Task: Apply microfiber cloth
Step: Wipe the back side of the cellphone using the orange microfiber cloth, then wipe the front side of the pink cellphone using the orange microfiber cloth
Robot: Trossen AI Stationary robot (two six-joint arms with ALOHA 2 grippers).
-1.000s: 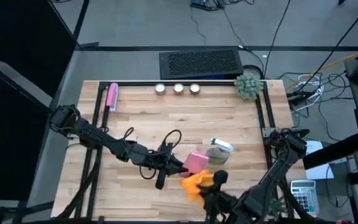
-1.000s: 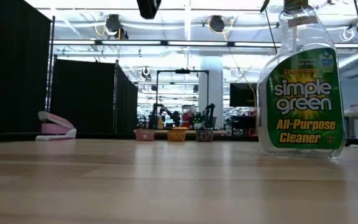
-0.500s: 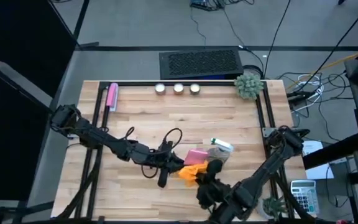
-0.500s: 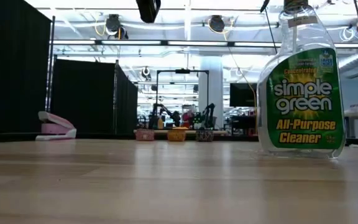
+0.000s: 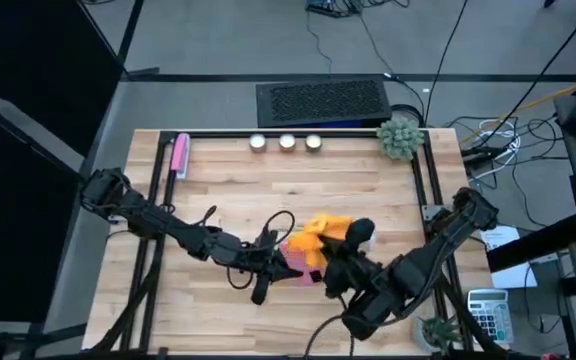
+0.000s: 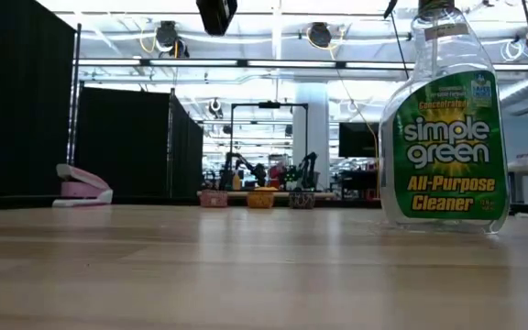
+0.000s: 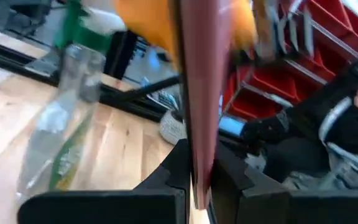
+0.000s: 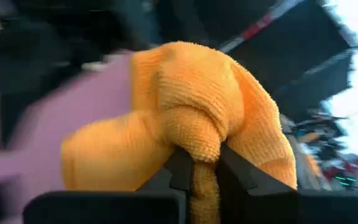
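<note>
The orange microfiber cloth (image 5: 318, 230) is bunched near the table's middle, against a pink flat thing (image 5: 293, 268). My right gripper (image 5: 326, 248) is shut on the cloth; in its wrist view the cloth (image 8: 191, 106) lies against the pink face (image 8: 73, 118). My left gripper (image 5: 276, 262) comes in from the left, shut on the pink thing. That thing shows edge-on (image 7: 199, 93) in the left wrist view, with the cloth (image 7: 151, 25) behind its far end. My left gripper pinches the pink flat thing's near end (image 7: 197, 171) between its two fingers, one on each flat face. The fingers come level from the table's left. The thing stands on edge in the hold. My right gripper pinches a gathered fold of the cloth (image 8: 199, 146) between its two fingers; several layers bulge out past the fingertips. It comes from the table's near right side. The bunched cloth lies against the pink thing's face.
A clear spray bottle with a green label (image 6: 447, 128) stands just right of the cloth (image 5: 360, 234). At the far edge are three small round things (image 5: 286, 142), a green plant ball (image 5: 400, 137) and a pink stapler (image 5: 179, 155). A person sits beyond the table (image 7: 347, 118).
My right gripper has carried the cloth from near the table's front edge toward the far edge and up against the pink thing. The cloth now covers much of that thing. The left gripper has kept hold of the pink thing.
</note>
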